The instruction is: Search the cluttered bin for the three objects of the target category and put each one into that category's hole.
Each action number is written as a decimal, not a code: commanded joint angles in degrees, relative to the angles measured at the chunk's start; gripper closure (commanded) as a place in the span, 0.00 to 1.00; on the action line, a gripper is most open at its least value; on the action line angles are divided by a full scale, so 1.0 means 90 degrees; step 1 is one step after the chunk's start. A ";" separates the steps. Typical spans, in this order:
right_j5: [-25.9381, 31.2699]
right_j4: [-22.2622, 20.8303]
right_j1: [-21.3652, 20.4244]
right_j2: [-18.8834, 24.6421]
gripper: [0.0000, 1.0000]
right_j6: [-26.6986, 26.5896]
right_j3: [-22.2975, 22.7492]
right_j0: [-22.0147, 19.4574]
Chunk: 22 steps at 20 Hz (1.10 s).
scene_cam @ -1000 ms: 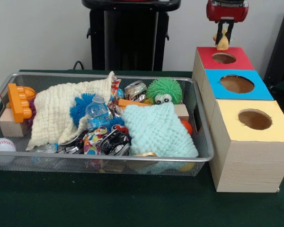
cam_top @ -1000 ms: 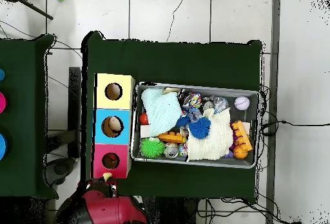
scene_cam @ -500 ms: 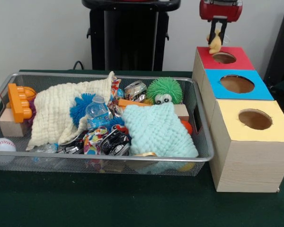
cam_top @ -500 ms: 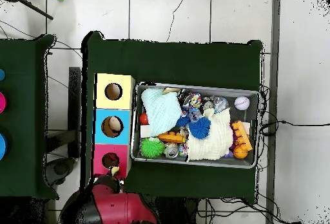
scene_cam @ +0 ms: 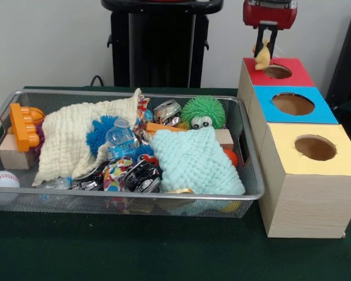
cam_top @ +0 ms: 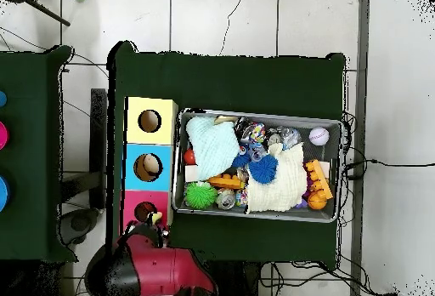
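the wire bin (scene_cam: 253,193) sat on the green surface (scene_cam: 134,249) with its right rim just beside the row of three boxes, leaving only a thin gap between them. the bin was packed: a cream cloth (scene_cam: 76,137), a mint cloth (scene_cam: 193,161), a green spiky ball (scene_cam: 203,111), a blue spiky ball (scene_cam: 100,133), a small bottle (scene_cam: 120,140), orange blocks (scene_cam: 22,126) and a baseball (scene_cam: 2,180) at its left end. open green surface lay in front of the bin and the boxes.

the red box (scene_cam: 278,71) stood farthest back, the blue box (scene_cam: 293,104) in the middle, the yellow box (scene_cam: 314,147) nearest.

the arm came down from above at the red box's left edge. the gripper (scene_cam: 264,54) was clenched on a small yellow toy (scene_cam: 262,56), which hung above the box's rim, just left of the hole (scene_cam: 277,71), not over it.
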 commanded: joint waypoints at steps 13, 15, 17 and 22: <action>-0.0794 0.1016 0.1010 0.0433 1.00 0.1490 -0.0762 0.0148; -0.0773 0.1122 0.0997 0.0481 1.00 0.1511 -0.0775 0.0176; -0.0752 0.1229 0.1001 0.0475 1.00 0.1518 -0.0813 0.0239; -0.0730 0.1445 0.1000 0.0478 1.00 0.1502 -0.0861 0.0342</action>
